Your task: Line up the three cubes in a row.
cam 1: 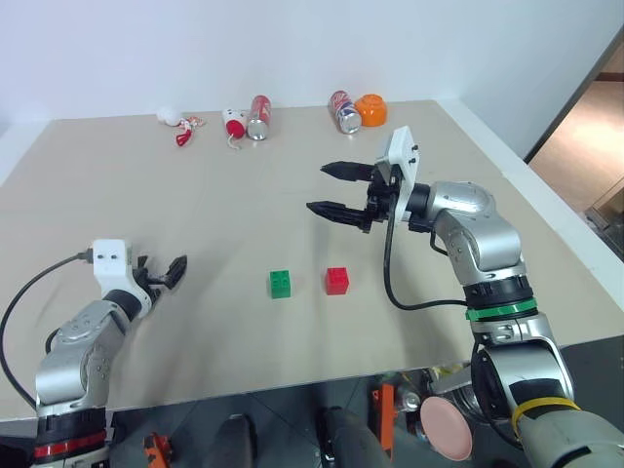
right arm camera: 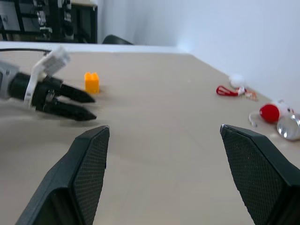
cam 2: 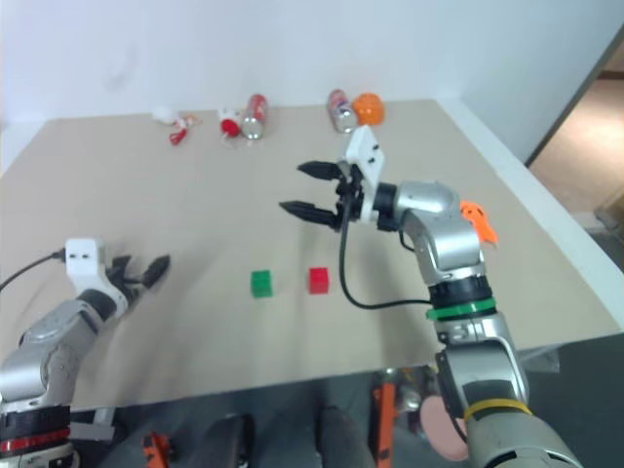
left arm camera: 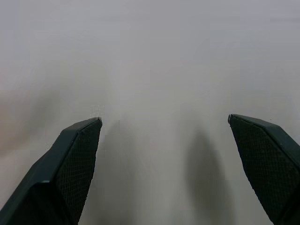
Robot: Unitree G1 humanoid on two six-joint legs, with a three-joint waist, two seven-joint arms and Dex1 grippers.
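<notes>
Both end effectors, left (cam 1: 168,271) and right (cam 1: 333,190), spread empty; right wrist view catches the yellow-orange cube (right arm camera: 91,82) beside the left end effector.

You can't read any words, numbers or signs here. The two cans (cam 1: 259,117) at the far edge of the worktop (cam 1: 195,224) have red and white print on them, but the letters are too small and blurry to make out. The green cube (cam 1: 280,284) and the red cube (cam 1: 336,281) have no writing on them that you can see.
</notes>
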